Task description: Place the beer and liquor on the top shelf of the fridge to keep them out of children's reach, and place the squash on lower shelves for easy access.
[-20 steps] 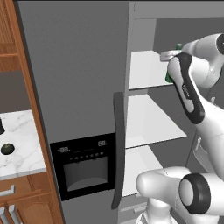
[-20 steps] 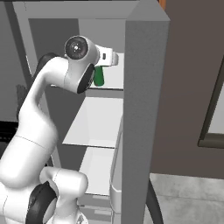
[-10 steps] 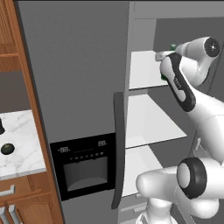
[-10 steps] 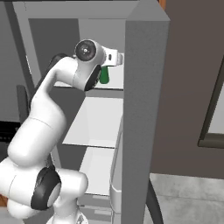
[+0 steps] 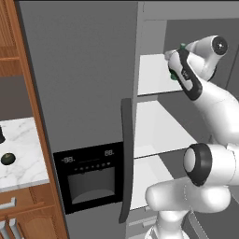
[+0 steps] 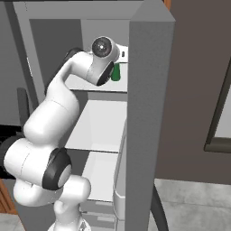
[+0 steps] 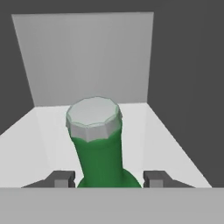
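Squash sits on the marble counter left of the fridge. Inside the fridge, over its top shelf, the gripper pinches the upright green beer between its fingertips.

1. The beer stands at lower centre of the frame: a green bottle neck with a pale grey cap, widening towards the bottom edge.
2. The gripper brackets the bottle; one dark fingertip sits at lower left, the other at lower right, jaws closed on its shoulders.
3. The top shelf spreads white beneath the bottle.
4. The fridge shows a lighter grey rear wall across the upper frame, with dark side walls left and right.
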